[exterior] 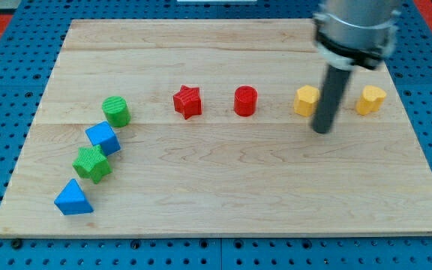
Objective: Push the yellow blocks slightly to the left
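Wooden board (223,187): my tip (321,130) between two yellow blocks (305,100) (370,100), touching neither; no fingers on rod

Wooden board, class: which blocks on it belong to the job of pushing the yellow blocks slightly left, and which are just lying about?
Part of the job:
yellow block nearer the reds
yellow block at the view's right
my tip, between the two yellows and slightly below them

Lying about:
red star
red cylinder
green cylinder
blue cube
green star
blue triangle

Two yellow blocks (306,100) (370,99), dark rod (330,101)
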Robot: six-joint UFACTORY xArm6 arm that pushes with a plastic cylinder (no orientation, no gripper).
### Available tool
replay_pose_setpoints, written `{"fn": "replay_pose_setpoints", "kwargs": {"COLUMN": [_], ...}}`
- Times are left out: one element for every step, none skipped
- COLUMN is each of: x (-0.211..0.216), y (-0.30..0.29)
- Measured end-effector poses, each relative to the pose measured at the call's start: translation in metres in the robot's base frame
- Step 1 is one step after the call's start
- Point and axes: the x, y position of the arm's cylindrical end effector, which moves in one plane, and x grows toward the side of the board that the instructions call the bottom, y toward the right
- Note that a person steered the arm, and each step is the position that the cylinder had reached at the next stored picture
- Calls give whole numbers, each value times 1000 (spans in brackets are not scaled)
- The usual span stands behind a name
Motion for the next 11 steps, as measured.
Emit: {"fn": "replay_pose_setpoints", "kwargs": {"x": [8,-4,-36,-55,-67,-47,-34,-34,-68,-74,-46], "y": [51,128,155,80,-2,-22,-52,-116,-90,-73,-130]}}
